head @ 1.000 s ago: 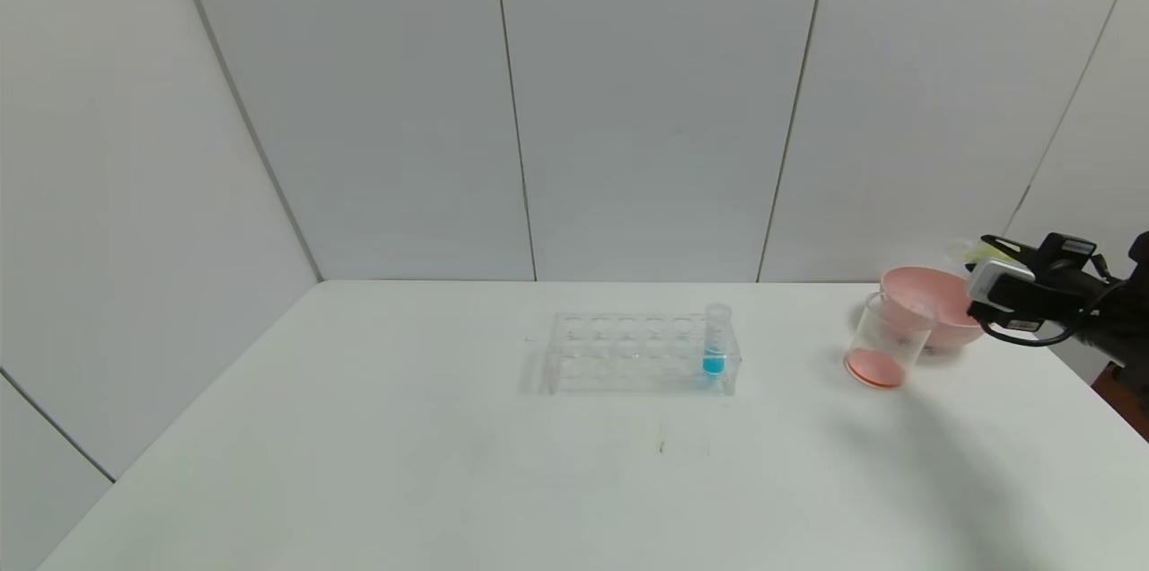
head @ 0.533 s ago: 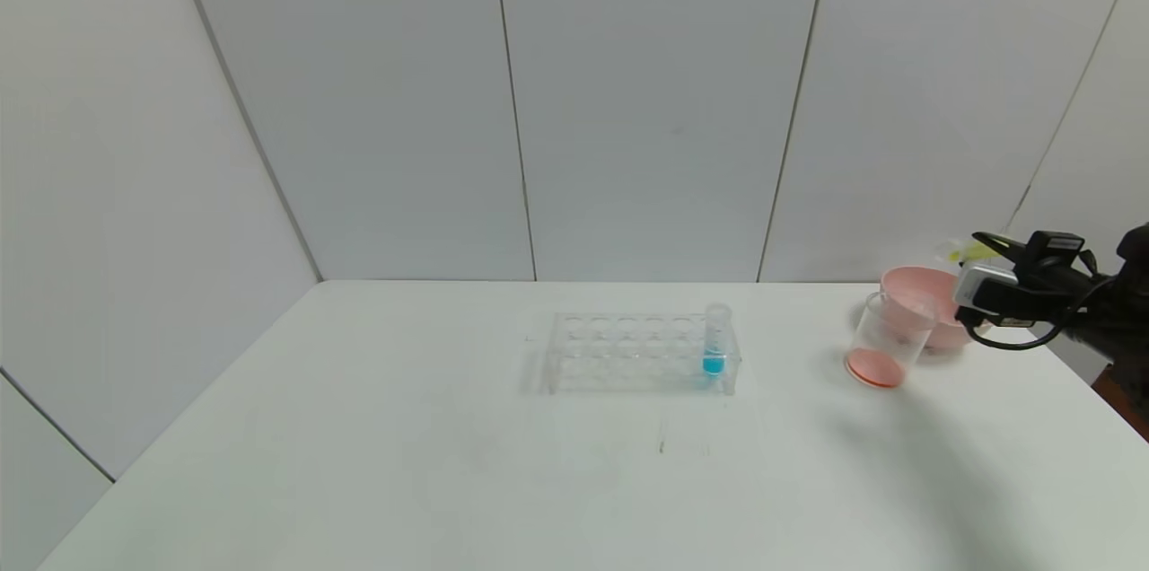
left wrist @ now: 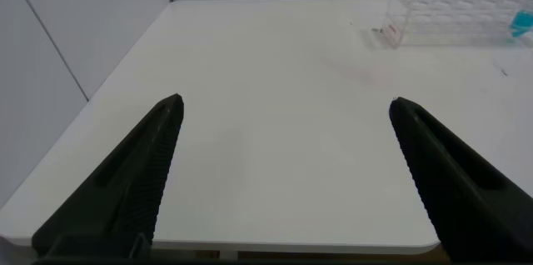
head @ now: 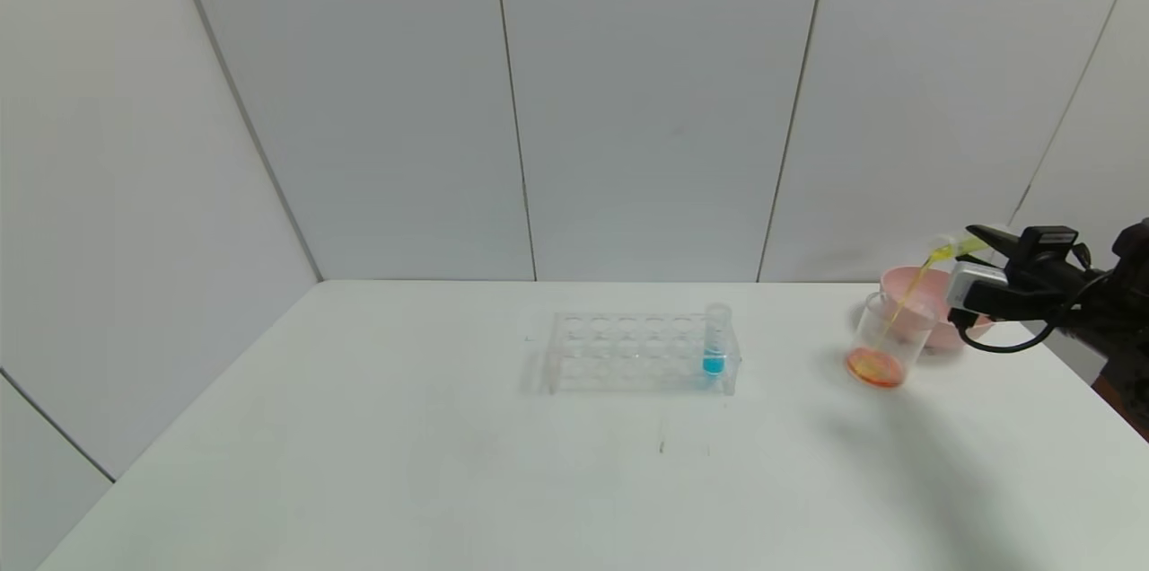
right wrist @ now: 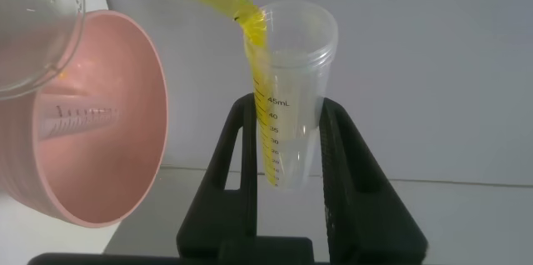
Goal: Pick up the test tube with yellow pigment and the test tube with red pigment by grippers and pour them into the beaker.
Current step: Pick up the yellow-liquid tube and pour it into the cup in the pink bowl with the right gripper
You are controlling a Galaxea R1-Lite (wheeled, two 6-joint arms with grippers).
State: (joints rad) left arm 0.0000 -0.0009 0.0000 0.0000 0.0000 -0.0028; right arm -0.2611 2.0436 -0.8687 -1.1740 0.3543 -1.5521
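My right gripper (head: pixel 977 237) is shut on the test tube with yellow pigment (head: pixel 953 248), held tilted above the beaker (head: pixel 889 339) at the table's far right. A yellow stream runs from the tube's mouth into the beaker, which holds red-orange liquid at its bottom. In the right wrist view the tube (right wrist: pixel 291 73) sits between the black fingers of my right gripper (right wrist: pixel 287 108), with yellow running along its wall past the beaker's rim (right wrist: pixel 33 23). No tube with red liquid shows. My left gripper (left wrist: pixel 286 108) is open and empty over the table's near left.
A pink bowl (head: pixel 908 288) stands right behind the beaker; a clear graduated tube (right wrist: pixel 79 115) lies inside it. A clear rack (head: pixel 628 354) at the table's middle holds a tube with blue liquid (head: pixel 715 342). The rack also shows in the left wrist view (left wrist: pixel 450 19).
My right gripper rose slightly and tilted the tube further. Yellow liquid now streams into the beaker, and the liquid there has turned more orange.
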